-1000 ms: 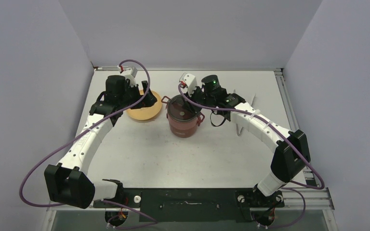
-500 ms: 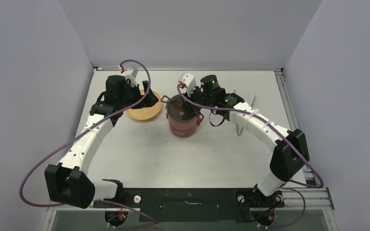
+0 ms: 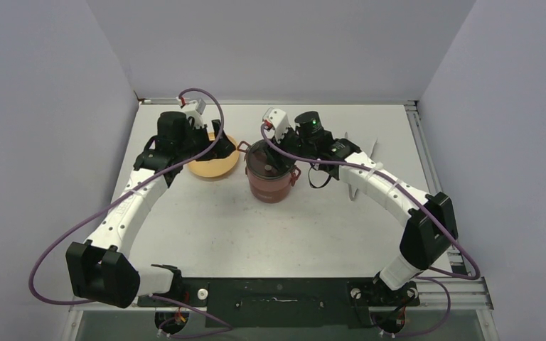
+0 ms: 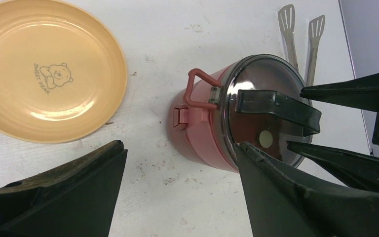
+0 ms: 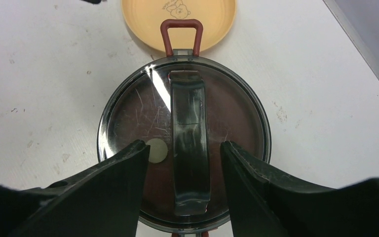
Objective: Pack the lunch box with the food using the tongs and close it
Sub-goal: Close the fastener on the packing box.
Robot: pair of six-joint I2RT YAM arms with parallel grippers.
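White worktop [image 3: 206,227], pale walls around. Stacked, lidded lunch box [image 5: 128,118] sits directly below right claw [image 5: 183,148], whose released fingers straddle the lid handle [image 5: 190,118] without touching. Left claw [image 4: 180,148] gapes wide beside the box. Best lift the right claw straight up, so the lid is not dragged askew.

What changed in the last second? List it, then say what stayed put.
The right claw opened and let go of the lid handle; it now straddles the handle without touching it. The lunch box, the plate and the open left claw stayed as they were.
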